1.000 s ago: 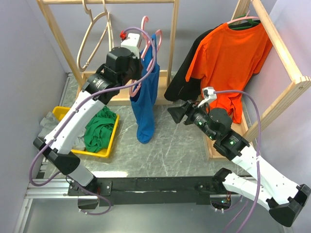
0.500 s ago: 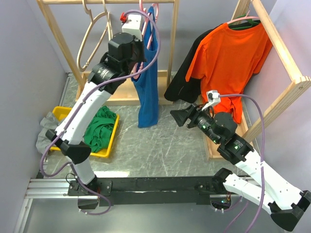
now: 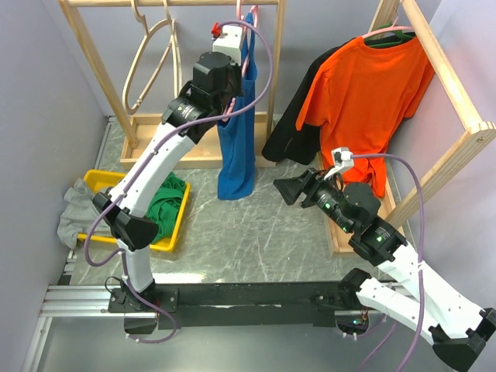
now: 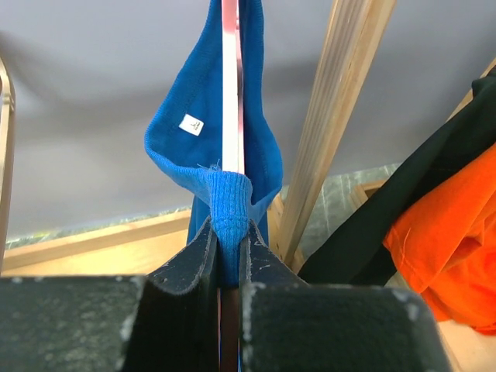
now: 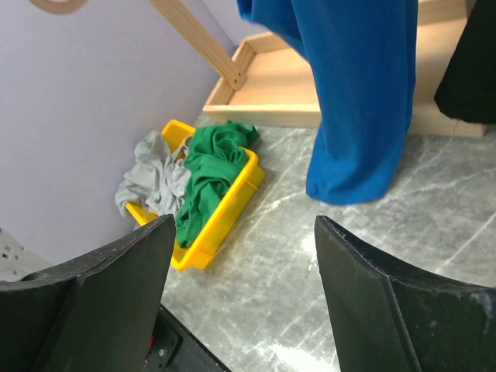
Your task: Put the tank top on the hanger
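Top external: tank top [image 3: 236, 147] vertical, hem-down, clamped in left fingers [image 4: 188, 270]; right fingers [image 5: 108, 283] apart.

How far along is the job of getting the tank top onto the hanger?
Done: the tank top hangs on the hanger. In hand: the left gripper is shut on hanger and strap, up by the rail. Left: release; whether the hook is over the rail cannot be told. The right gripper is open, idle.
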{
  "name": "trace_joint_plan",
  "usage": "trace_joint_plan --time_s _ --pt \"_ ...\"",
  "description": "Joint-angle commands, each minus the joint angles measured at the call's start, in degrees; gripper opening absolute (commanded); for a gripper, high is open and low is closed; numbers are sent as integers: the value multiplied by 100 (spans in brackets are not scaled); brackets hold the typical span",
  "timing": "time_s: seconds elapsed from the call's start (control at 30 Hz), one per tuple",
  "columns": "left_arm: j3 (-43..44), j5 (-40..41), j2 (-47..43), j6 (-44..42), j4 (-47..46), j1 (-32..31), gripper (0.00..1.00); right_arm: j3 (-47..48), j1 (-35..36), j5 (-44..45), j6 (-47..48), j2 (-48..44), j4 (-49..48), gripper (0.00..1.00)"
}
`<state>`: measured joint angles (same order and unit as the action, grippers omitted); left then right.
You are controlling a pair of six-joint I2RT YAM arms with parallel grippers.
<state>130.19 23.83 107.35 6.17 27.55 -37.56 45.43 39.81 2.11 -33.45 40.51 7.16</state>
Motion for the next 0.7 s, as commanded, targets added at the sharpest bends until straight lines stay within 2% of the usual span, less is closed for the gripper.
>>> trace_joint_plan --time_s 0.0,0.27,0.67 --pt "402 25 -83 -99 -891 29 1 -69 -9 18 -47 -114 -83 80" --pt "762 -107 242 -11 -866 38 1 -52 -17 -17 -38 -105 -65 80" --pt "832 -599 453 349 -883 258 1 -25 -9 -88 -74 -122 -83 80"
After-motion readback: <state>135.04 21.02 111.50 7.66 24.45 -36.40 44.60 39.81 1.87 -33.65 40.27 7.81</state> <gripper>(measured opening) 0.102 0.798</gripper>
